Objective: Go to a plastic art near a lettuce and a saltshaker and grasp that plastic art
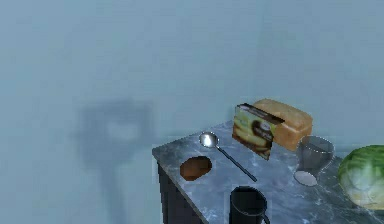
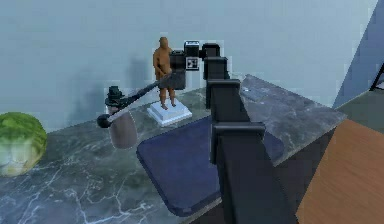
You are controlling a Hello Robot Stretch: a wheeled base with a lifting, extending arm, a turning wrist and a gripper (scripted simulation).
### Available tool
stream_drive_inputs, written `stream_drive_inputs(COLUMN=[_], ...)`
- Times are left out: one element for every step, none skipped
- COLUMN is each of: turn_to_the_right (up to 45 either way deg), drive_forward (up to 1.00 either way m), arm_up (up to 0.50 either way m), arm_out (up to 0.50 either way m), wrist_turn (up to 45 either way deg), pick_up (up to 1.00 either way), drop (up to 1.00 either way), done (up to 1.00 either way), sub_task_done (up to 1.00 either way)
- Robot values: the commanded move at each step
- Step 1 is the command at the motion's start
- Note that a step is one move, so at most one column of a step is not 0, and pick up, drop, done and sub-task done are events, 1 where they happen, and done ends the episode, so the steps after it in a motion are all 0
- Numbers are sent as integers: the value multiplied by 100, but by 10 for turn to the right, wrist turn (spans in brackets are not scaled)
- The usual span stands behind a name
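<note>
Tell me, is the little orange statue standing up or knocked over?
Standing up: the orange statue rises straight from its white base.

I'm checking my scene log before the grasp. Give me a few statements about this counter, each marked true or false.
1. The brown figure stands upright on a white base. True.
2. The lettuce sits at the arm side view's right edge. False: it sits at the left edge.
3. The ladle lies on the floor. False: it lies on the marble counter.
4. A bread loaf lies next to the box. True.
5. The end effector lifts the figure into the air. False: the figure stands on the counter, and I cannot tell whether the end effector holds anything.
</note>
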Motion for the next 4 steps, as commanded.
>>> stream_drive_inputs(turn_to_the_right=[0,0,0,0], drive_forward=[0,0,0,0], arm_up=[0,0,-16,0], arm_out=[0,0,0,0], wrist_turn=[450,150,0,0], pick_up=[0,0,0,100], drop=[0,0,0,0], done=[0,0,0,0], sub_task_done=[0,0,0,0])
